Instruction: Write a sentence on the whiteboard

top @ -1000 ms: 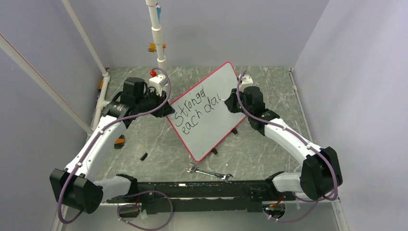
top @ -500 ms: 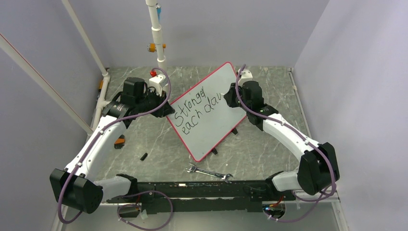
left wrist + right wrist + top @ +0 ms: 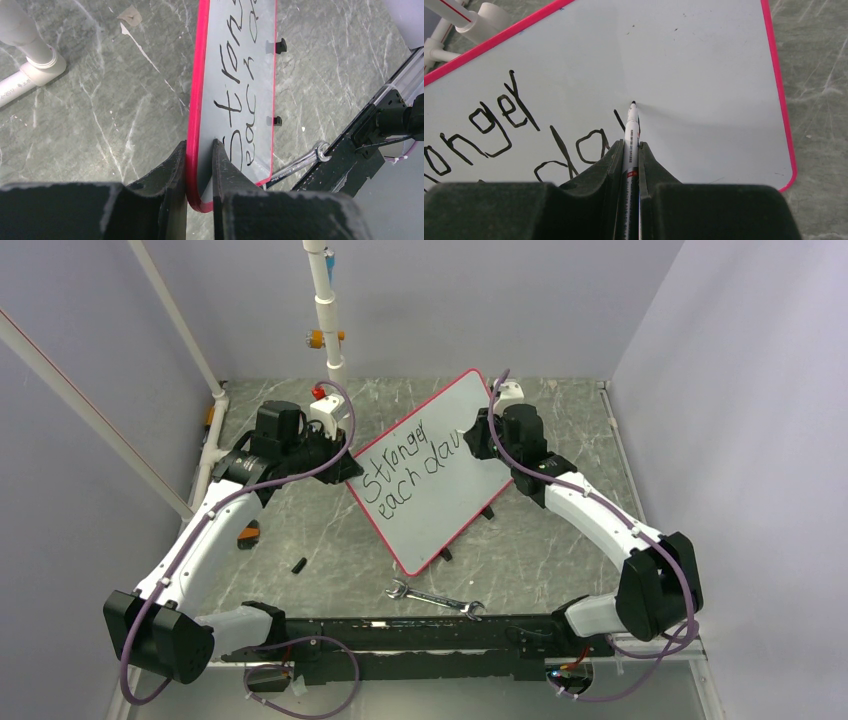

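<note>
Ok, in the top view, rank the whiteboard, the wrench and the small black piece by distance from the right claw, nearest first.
1. whiteboard, directly under the right claw and its marker.
2. wrench, near side, by the arm bases.
3. small black piece, left of the board's near corner.

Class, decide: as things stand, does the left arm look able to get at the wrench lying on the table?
Probably not yet: the left gripper is clamped on the whiteboard's edge and would have to let go first. Nothing covers the wrench itself.
</note>
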Robot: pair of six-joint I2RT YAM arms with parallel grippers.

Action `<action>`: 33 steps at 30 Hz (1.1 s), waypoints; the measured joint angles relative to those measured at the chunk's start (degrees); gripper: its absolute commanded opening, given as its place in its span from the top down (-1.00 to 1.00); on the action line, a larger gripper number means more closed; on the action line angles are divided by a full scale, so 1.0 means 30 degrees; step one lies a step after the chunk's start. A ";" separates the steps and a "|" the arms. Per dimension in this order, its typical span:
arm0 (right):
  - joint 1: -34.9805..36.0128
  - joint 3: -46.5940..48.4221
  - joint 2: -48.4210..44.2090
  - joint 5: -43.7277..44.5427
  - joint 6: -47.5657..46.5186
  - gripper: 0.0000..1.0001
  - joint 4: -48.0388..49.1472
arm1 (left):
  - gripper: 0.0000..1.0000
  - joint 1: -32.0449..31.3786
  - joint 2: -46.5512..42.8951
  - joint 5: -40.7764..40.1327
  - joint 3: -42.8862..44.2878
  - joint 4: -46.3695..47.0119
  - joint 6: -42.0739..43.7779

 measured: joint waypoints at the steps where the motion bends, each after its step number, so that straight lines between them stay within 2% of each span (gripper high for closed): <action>1: 0.0000 0.0000 0.0000 0.0007 0.0000 1.00 0.0000 | 1.00 0.0000 0.0000 0.0000 0.0000 0.0000 0.0000; 11: 0.0000 -0.0219 -0.0168 0.0000 -0.0007 1.00 0.0015 | 1.00 0.0000 0.0000 0.0007 0.0000 0.0000 0.0000; 33: 0.0000 -0.3789 -0.2477 -0.0546 0.0444 1.00 -0.0022 | 1.00 0.0000 0.0000 0.0007 0.0000 0.0000 0.0029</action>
